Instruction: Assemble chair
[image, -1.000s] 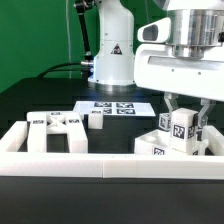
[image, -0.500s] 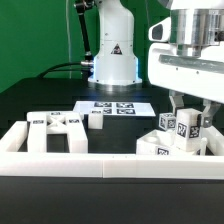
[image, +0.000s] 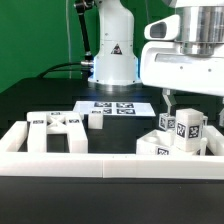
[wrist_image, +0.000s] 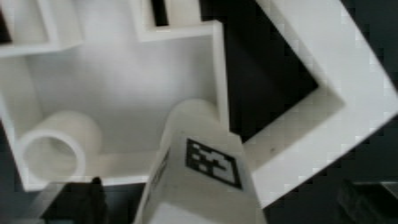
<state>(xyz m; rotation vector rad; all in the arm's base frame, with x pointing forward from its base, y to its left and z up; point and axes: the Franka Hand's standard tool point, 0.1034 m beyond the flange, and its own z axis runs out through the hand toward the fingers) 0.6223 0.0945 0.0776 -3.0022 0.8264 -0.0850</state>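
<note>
The chair is in loose white tagged parts. At the exterior view's right, a cluster of tagged blocks (image: 176, 135) stands against the border rail (image: 110, 163), with an upright tagged bar (image: 188, 127) on top. My gripper (image: 190, 104) hangs just above this bar, open, with one finger (image: 167, 100) beside it and not touching. In the wrist view the tagged bar (wrist_image: 205, 160) rises between my spread jaws, and a dark finger (wrist_image: 80, 200) stands apart from it. A seat-like frame part (image: 55, 129) and a small block (image: 96, 120) lie at the exterior view's left.
The marker board (image: 118, 106) lies behind the parts, in front of the arm's base (image: 112, 55). The low white border rail runs along the front and both sides. A white part with a round hole (wrist_image: 63, 150) sits beside the bar in the wrist view.
My jaws have spread apart and let go of the upright tagged bar. The gripper has stayed at about the same height. The bar stays standing on the cluster.
</note>
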